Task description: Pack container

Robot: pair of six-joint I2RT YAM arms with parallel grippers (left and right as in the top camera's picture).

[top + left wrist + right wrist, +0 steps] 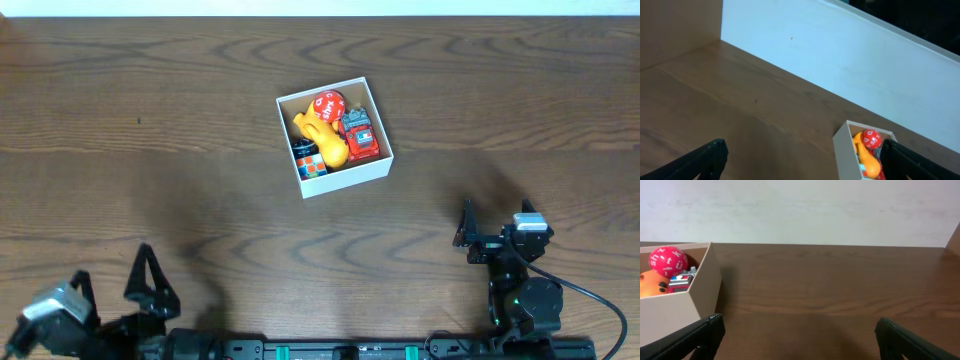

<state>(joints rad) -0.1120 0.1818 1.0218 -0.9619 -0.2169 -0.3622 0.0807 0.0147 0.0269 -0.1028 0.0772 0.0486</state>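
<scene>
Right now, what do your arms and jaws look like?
Both the left arm and right arm are black, with thin tapering black jaws and a grey block at the wrist. A black cable loops from the right arm's wrist.

Dark wood-grain table (150,120) — one white container (345,176) directly on it, near the middle

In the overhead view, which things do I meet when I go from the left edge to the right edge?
left gripper → container, holding colourful cube → yellow toy → red toy truck → right gripper
</scene>
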